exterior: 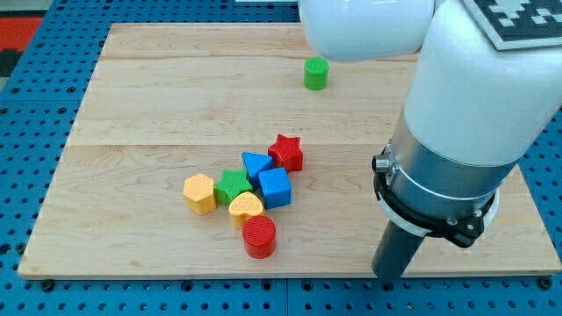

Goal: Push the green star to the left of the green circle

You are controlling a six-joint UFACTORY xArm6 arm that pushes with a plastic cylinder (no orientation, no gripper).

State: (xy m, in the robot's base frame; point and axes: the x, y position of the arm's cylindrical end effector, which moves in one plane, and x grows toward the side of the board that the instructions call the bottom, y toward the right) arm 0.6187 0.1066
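The green star lies in a tight cluster of blocks at the lower middle of the wooden board. The green circle stands alone near the view's top, far up and to the right of the star. My tip is at the board's bottom edge on the view's right, well to the right of the cluster and touching no block.
Around the green star are a yellow hexagon, a blue triangle, a blue cube, a red star, a yellow heart and a red cylinder. The arm's white body covers the board's right part.
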